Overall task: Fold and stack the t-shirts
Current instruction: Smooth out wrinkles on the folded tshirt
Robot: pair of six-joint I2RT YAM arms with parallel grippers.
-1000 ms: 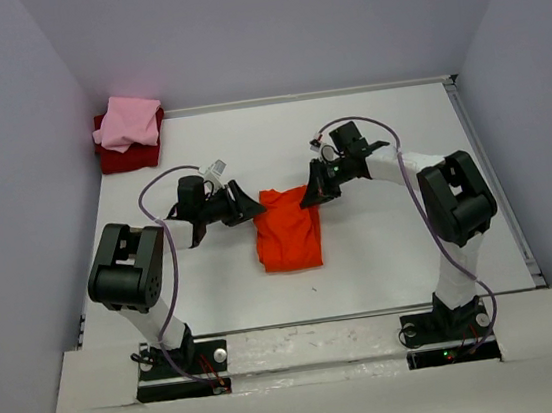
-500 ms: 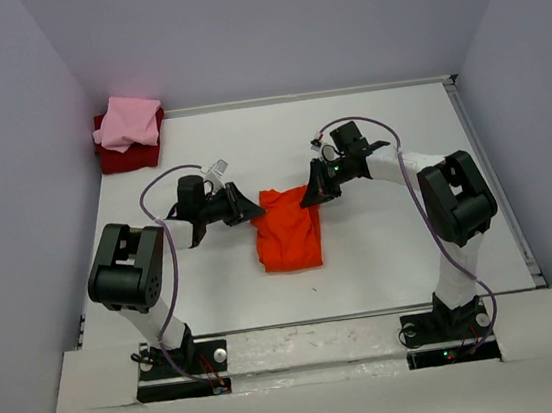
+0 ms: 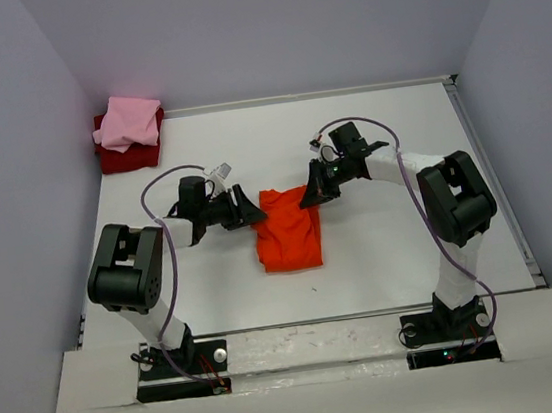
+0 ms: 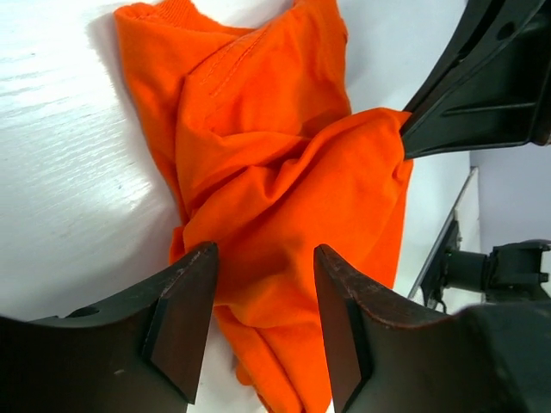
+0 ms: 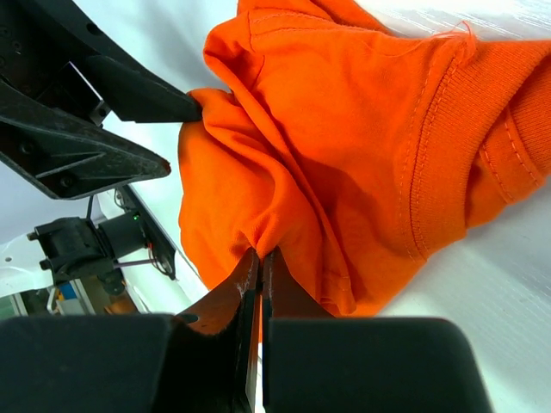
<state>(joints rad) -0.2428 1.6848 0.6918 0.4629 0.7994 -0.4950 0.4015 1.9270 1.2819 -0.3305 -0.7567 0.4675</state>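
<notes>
A bright orange-red cotton t-shirt [image 3: 289, 230], partly folded into a rumpled upright rectangle, lies around the middle of the white worktop [image 3: 393, 253]. The right jaws are pressed tight together on a pinched ridge of its cloth [image 5: 362, 129] at the shirt's far right corner. The left jaws stand apart at the shirt's far left corner, the orange cloth [image 4: 284, 172] showing in the gap between them and nothing gripped. In the far left corner of the worktop a light pink t-shirt [image 3: 129, 122], folded small, rests on a folded dark red t-shirt [image 3: 127, 159], well apart from both arms.
</notes>
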